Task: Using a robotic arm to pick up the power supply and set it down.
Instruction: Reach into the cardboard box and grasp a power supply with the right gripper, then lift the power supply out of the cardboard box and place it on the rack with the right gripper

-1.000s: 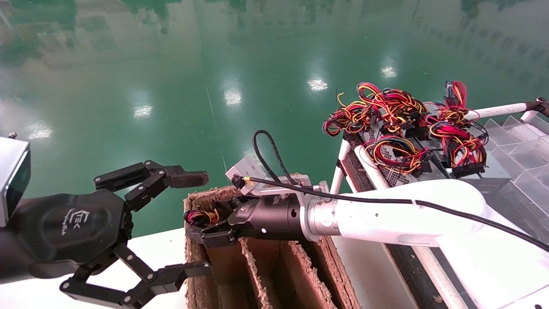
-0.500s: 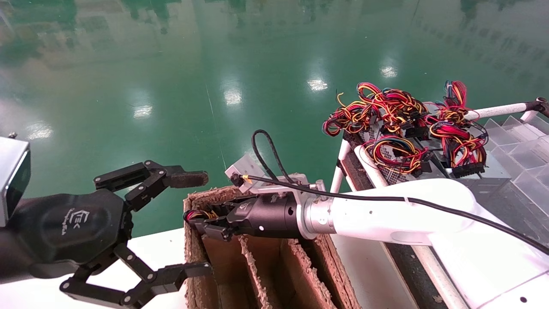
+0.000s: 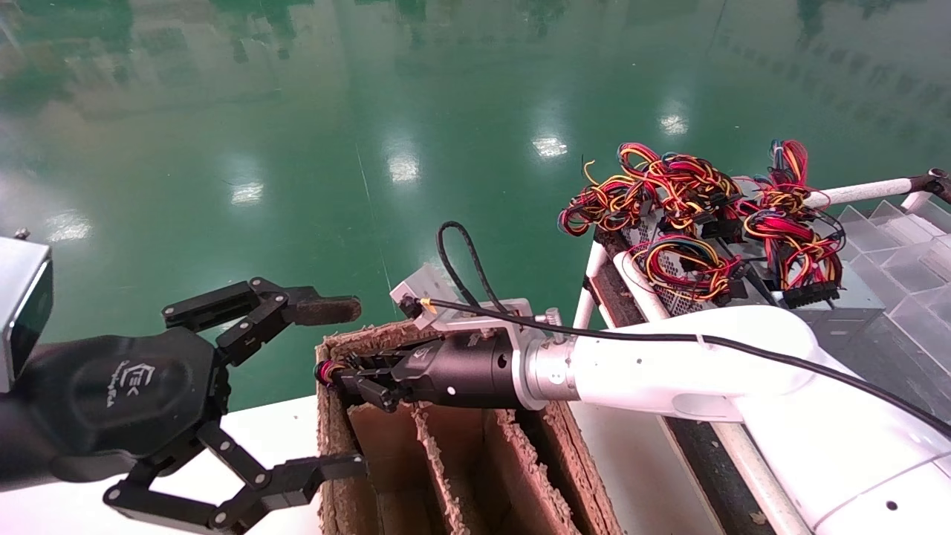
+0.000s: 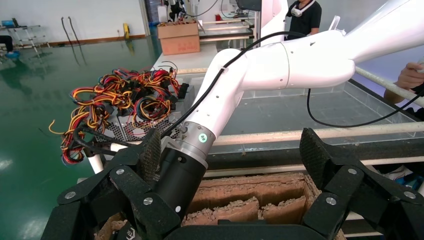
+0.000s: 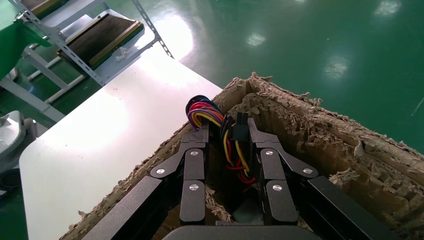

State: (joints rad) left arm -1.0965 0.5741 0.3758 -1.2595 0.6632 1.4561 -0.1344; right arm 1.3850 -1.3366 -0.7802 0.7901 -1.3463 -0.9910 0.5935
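Two claws show: nearest, the left claw (image 3: 297,386) hangs spread wide beside the cardboard box (image 3: 334,475), idle. Beyond it the right claw (image 3: 355,375) is closed on the wires of a power supply (image 5: 235,150) down in the box's end compartment; wires alone may slip or snag the ragged dividers. Its metal body is hidden. Farther off, more supplies (image 3: 698,245) lie on the rack.

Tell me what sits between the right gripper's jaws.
A bundle of red, yellow and black wires, down in the brown cardboard box; the right wrist view shows it.
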